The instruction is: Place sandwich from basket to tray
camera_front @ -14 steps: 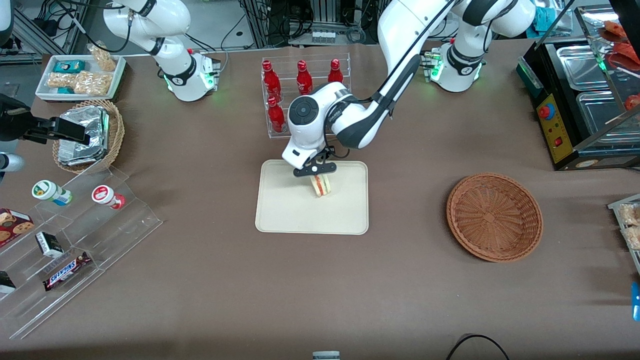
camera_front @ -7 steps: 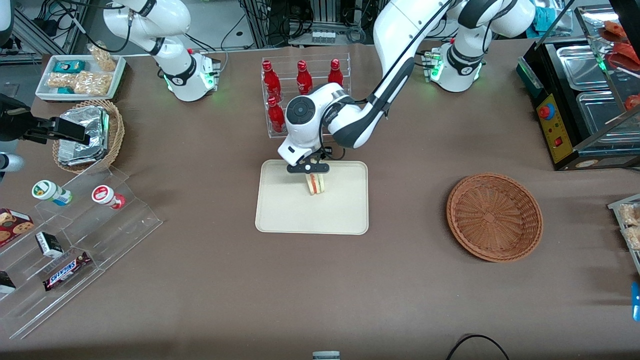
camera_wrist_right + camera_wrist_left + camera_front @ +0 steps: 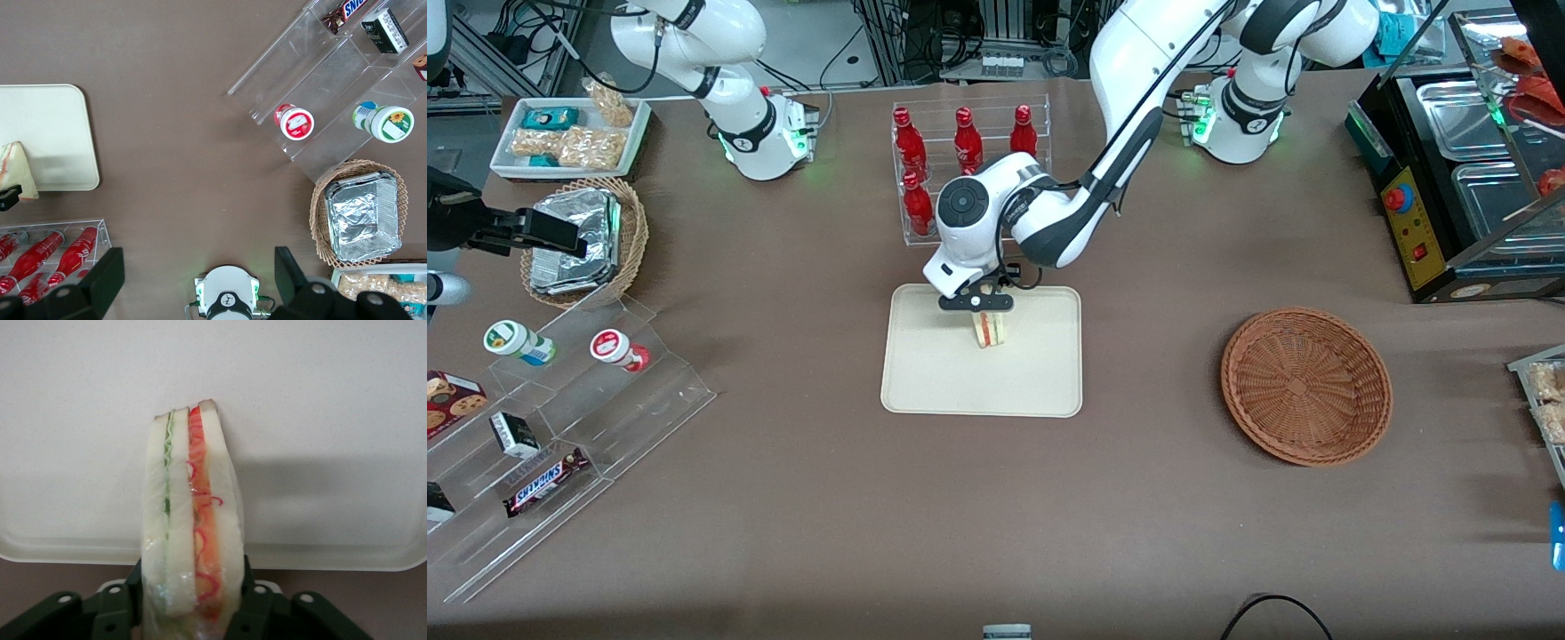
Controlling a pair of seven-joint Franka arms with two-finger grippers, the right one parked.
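Note:
The sandwich (image 3: 990, 330), a pale wedge with red-orange and green layers in clear wrap, stands over the cream-beige tray (image 3: 925, 382), in the part farther from the front camera. My left gripper (image 3: 978, 306) is opening around the sandwich, which stands upright, tip toward the tray. In the left wrist view the black fingers (image 3: 257, 597) are at both sides of the sandwich (image 3: 190, 513) above the tray (image 3: 320, 420). The sandwich also shows in the right wrist view (image 3: 17, 170). The reddish-brown basket (image 3: 1305, 385) lies empty toward the working arm's end of the table.
A clear rack of red bottles (image 3: 960, 142) stands just farther from the front camera than the tray. Toward the parked arm's end are a tan basket of foil packs (image 3: 587, 238), a white snack tray (image 3: 569, 135) and a clear stepped stand (image 3: 560, 418). A black warmer (image 3: 1458, 178) stands at the working arm's end.
My gripper has carried the sandwich a little toward the parked arm's end and lower over the tray, then nearly stopped. It is now opening around the sandwich.

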